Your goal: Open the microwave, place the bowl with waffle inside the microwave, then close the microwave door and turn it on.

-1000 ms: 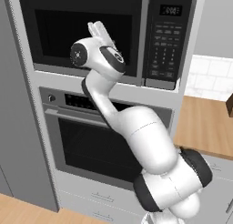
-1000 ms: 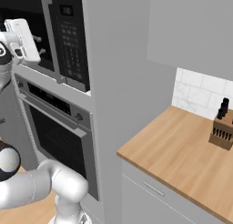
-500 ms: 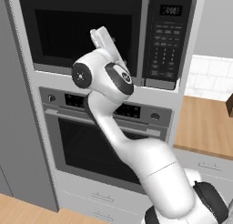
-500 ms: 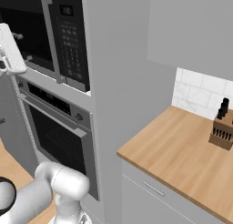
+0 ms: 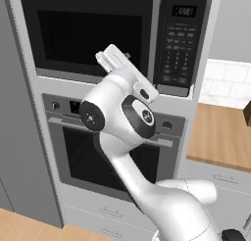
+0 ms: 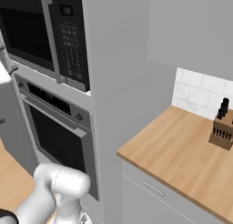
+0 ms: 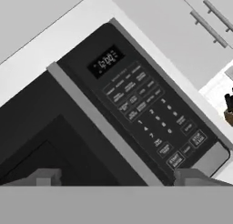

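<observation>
While the microwave [image 5: 112, 36] sits built into a tall grey cabinet column, its microwave door [image 5: 88, 34] is shut flat, dark window facing out, with the long silver bar handle [image 5: 155, 36] just left of the black keypad panel [image 5: 179, 39]. Directly below the microwave is a steel wall oven [image 5: 110, 147] with knobs and a horizontal bar handle. Right of the microwave, lower down, a wooden countertop [image 6: 182, 159] runs along a white tiled backsplash [image 6: 200, 93], and a knife block [image 6: 222, 129] stands on it by the wall. The gripper [image 7: 117, 175] faces the microwave from just in front, its 2 fingertips [image 7: 43, 176] spread wide with nothing between them, straddling the handle and keypad in the hand view.
</observation>
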### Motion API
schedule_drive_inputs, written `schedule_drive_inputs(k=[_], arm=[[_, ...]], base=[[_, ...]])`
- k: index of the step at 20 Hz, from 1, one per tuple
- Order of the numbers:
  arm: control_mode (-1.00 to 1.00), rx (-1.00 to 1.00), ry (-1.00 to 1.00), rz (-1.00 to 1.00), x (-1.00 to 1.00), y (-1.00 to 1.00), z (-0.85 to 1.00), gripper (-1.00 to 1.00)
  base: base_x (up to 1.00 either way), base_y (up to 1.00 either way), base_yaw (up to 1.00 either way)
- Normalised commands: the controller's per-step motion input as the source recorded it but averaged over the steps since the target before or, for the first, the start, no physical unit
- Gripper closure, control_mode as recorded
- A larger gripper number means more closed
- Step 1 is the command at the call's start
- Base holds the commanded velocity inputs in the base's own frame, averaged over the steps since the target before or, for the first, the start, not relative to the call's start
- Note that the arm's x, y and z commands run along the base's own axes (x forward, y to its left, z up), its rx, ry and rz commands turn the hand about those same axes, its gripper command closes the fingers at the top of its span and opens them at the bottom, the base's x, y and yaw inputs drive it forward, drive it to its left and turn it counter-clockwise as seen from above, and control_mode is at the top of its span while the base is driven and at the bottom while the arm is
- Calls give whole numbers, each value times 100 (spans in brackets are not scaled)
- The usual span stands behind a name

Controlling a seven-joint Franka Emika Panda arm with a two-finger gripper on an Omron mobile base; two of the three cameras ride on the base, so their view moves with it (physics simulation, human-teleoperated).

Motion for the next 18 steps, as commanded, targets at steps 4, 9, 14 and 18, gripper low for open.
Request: schedule_drive_inputs(k=[4, 9, 14, 18], arm=[[-100, -43, 15, -3, -69, 5, 1, 100], [-100, -35, 16, -1, -58, 0, 4, 100], [-100, -28, 22, 0, -44, -2, 0, 100], [-100, -9, 23, 0, -29, -15, -8, 100]], base=[[0, 0, 0], [0, 0, 0], [0, 0, 0], [0, 0, 0]])
